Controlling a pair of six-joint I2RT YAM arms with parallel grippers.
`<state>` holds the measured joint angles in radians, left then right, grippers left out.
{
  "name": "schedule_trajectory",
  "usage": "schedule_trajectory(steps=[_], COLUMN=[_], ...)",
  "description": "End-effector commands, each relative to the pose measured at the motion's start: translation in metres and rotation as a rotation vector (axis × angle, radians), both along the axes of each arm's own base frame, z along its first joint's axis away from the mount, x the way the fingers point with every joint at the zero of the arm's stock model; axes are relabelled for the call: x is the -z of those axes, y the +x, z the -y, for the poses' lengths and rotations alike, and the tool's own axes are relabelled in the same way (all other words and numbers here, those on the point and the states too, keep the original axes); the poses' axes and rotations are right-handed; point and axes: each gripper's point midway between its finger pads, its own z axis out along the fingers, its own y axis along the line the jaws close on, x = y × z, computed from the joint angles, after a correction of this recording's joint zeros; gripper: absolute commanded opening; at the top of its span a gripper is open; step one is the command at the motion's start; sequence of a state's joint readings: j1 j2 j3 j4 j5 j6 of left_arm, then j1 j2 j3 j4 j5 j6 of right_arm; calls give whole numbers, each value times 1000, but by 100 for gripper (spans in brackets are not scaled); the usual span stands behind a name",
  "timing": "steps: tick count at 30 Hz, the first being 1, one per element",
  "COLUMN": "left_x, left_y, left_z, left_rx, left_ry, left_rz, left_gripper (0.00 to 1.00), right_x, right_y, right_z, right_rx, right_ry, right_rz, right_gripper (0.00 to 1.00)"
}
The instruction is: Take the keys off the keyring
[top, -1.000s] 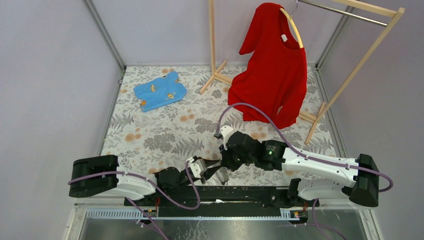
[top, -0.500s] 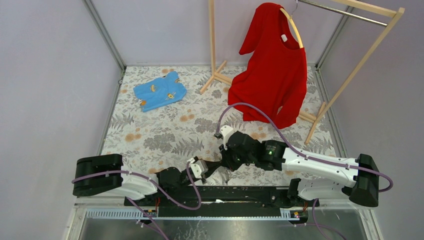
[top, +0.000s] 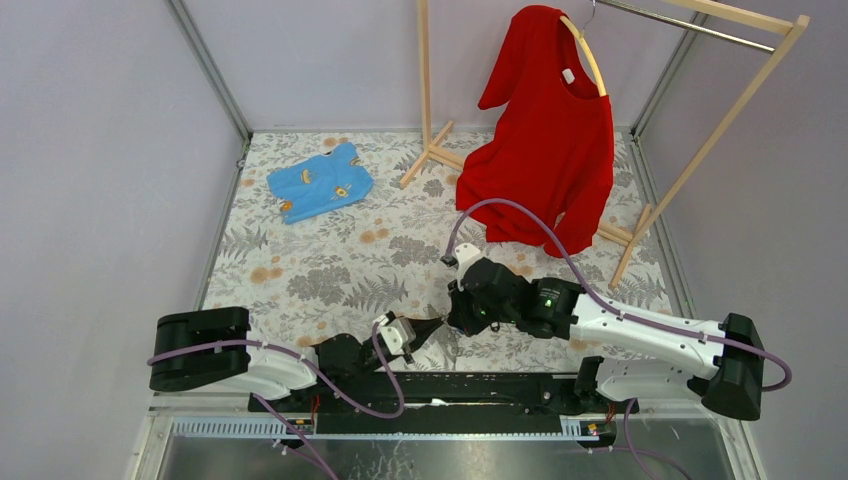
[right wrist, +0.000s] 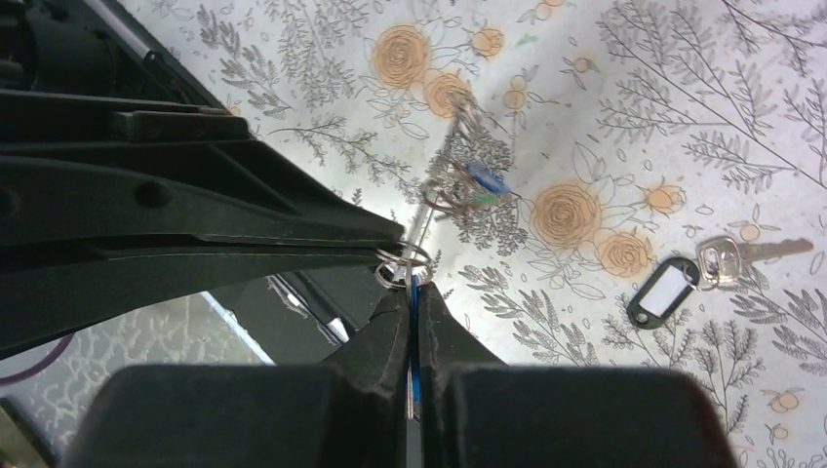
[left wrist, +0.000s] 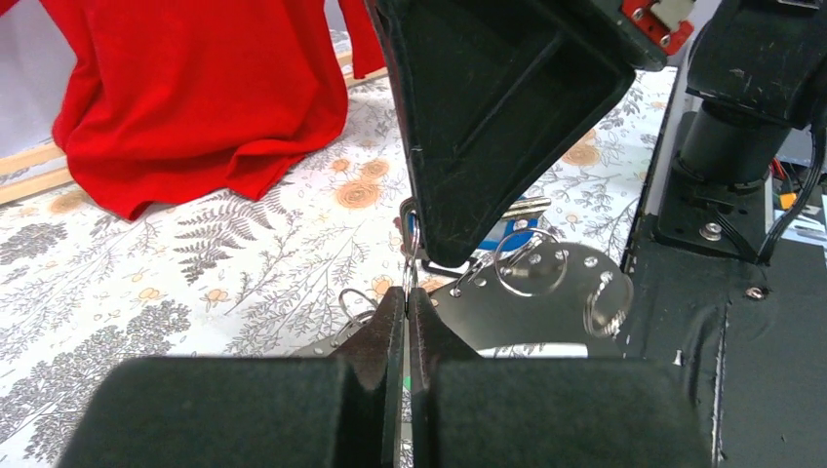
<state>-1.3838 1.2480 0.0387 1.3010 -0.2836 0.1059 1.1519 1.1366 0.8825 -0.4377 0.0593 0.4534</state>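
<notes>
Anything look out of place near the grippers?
No, looks fine: left gripper pinches the keyring, right gripper pinches a blue piece at it.

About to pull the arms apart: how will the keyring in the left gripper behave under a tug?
The keyring looks like thin bare wire: probably stiff but slippery. The left gripper pinches it only at the tips, so it may twist or slip out. Tiny, so likely light.
</notes>
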Motion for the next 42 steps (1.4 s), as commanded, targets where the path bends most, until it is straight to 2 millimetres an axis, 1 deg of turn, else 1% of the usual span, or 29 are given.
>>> schedule_trajectory(steps=[1,5,8,11,15,17,20,23,31,38,42], left_x=[-21,-26,-27,-28,-29,-28,-25,-23,-19,-16,-15], left_y=[5,7,6,4,-1,-1,-1,-1,-3,-2,-6], left_z=[0,-2,-2,0,1,2,2,3,10,14,19], left_rx=[-35,-53,-48,-34,-9,-7,-8,-8,14,16,41], left_ry=[-76,-90,-93,-99,-121,-123,-115,-104,-68,-42,-33], left_rz=[22,38,43,44,33,24,17,20,35,52,52], left_gripper=[0,0,0,0,0,9,20,25,26,29,29], right_x=[5,19,23,19,5,-1,-6,-11,-14,-12,-12], right_y=[17,14,16,19,25,26,24,19,11,6,5], right_z=[24,30,32,29,21,17,9,2,-7,-8,-9], right_rx=[126,141,155,143,101,76,29,-11,-73,-95,-99], right_ry=[-30,-75,-87,-87,-69,-57,-28,-8,-15,-35,-37], right_rz=[-3,-36,-40,-23,19,39,56,69,100,122,128], right_gripper=[0,0,0,0,0,0,0,0,0,0,0])
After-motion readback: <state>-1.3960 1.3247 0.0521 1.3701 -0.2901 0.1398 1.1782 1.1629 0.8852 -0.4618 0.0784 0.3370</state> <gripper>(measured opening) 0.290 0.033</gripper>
